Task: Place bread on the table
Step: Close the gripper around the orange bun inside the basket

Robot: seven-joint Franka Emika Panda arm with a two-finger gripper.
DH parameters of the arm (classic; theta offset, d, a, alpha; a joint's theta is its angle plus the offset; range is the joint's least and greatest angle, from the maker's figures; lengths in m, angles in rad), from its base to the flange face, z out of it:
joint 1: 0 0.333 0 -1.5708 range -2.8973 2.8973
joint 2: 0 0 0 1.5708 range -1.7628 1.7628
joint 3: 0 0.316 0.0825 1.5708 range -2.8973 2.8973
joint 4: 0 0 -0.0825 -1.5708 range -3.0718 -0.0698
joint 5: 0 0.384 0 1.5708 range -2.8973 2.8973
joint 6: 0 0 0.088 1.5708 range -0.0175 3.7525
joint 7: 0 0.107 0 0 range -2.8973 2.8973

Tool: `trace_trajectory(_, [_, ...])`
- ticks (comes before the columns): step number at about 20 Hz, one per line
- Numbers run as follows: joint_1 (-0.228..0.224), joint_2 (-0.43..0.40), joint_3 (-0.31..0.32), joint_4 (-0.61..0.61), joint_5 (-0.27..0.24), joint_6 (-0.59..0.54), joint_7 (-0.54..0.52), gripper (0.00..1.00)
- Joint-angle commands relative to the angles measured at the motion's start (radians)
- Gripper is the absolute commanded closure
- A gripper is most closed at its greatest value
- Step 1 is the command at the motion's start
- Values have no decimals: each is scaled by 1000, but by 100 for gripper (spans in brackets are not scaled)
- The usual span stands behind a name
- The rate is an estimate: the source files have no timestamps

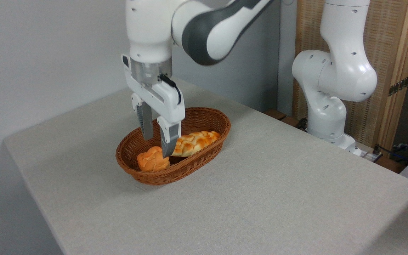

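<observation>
Fingers (166, 143) spread above roundish bread (153, 159), lumpy-top-up

Arm reaching down, gripper (157, 147) open, pointing straight down.

Base and lower links stand upright at the right; the upper links cross the top of the frame to the left and the wrist drops vertically at centre-left. White hand body is turned at an angle, with a black cable looped on its side. 2 grey fingers (146, 124) are spread with a clear gap between them. The nearer finger hangs lower in the picture, the farther one sits higher and to the left. Nothing is clamped between the 2 fingers. Whether either tip touches anything can't be told from this view.
</observation>
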Motion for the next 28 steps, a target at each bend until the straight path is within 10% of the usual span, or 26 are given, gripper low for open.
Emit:
trace_trajectory(1, [2,0,-14,-70,-23,126,9,0])
trace_trajectory(8, [0,7,-29,-98,-23,152,9,0])
trace_trajectory(13, [2,12,-29,-98,-23,152,12,48])
trace_trajectory(28, [13,-5,-17,-80,-29,134,35,52])
